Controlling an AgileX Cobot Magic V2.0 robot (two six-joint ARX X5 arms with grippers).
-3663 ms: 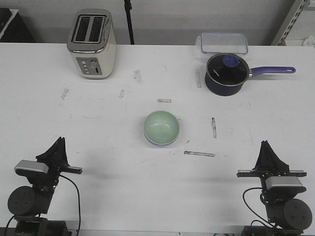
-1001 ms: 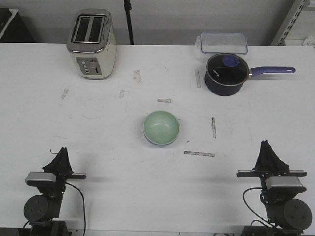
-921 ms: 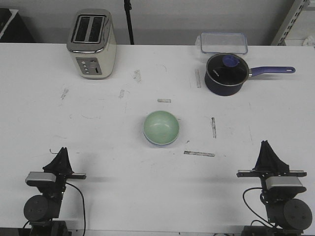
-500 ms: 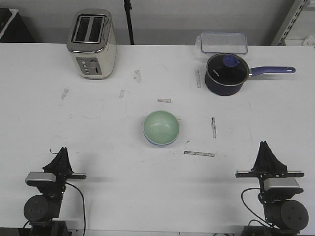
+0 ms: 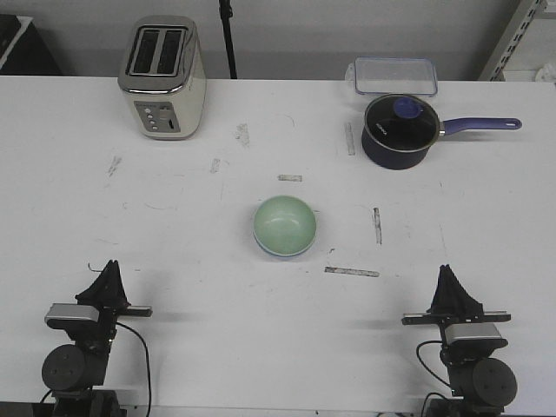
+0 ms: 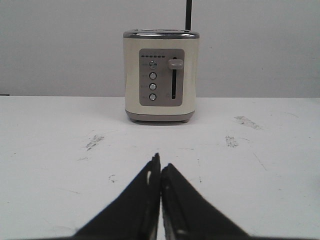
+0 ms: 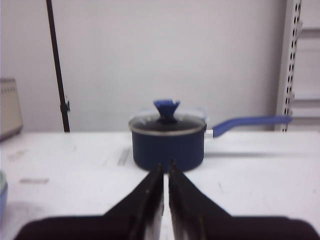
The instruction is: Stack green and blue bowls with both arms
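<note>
Green bowl (image 5: 285,225) mid-table, well apart from both closed grippers.

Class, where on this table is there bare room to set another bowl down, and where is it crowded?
Free: between the toaster and saucepan; left and right of the stacked bowls; between the two arms. Crowded: the far right corner, where the saucepan sits beside the clear container.

Occluded, cropped and blurred items

Blue bowl (image 5: 284,253): mostly hidden beneath green bowl (image 5: 284,224); only a rim sliver shows. Right wrist view is blurred; bowls are cropped at its edge, left of the saucepan (image 7: 168,140).
</note>
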